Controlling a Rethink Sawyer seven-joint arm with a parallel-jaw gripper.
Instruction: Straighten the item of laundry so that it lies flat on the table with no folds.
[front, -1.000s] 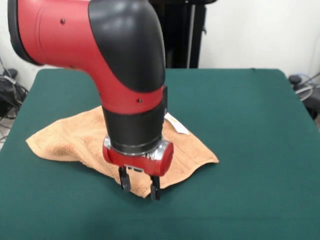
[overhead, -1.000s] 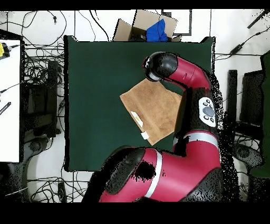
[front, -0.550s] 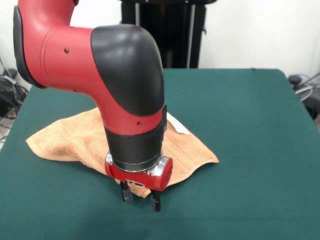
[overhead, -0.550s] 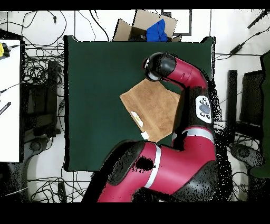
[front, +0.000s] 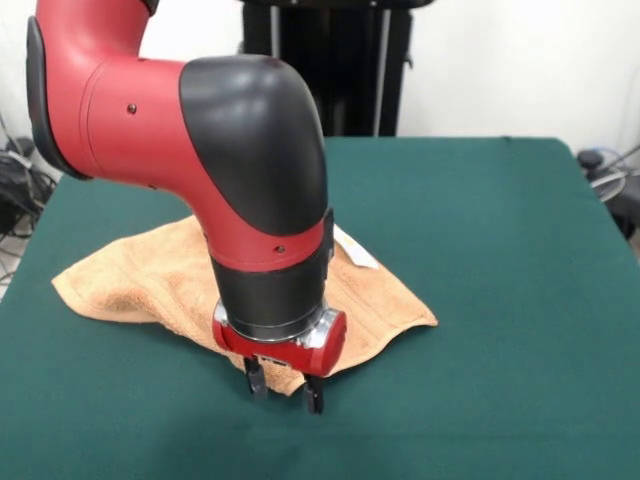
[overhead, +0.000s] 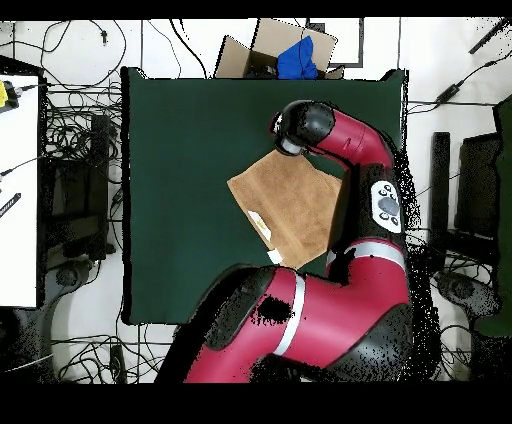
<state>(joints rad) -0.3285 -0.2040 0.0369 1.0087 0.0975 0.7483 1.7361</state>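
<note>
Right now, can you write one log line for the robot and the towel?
gripper: open, down at towel's near corner | towel: lying on table, not yet flat

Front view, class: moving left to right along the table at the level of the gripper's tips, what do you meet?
Bare green table → gripper at the towel's near corner → bare table again.

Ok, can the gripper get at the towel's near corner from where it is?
Probably yes. The gripper is open and stands right at the towel's near corner, fingertips astride it a little above the table; nothing lies between.
</note>
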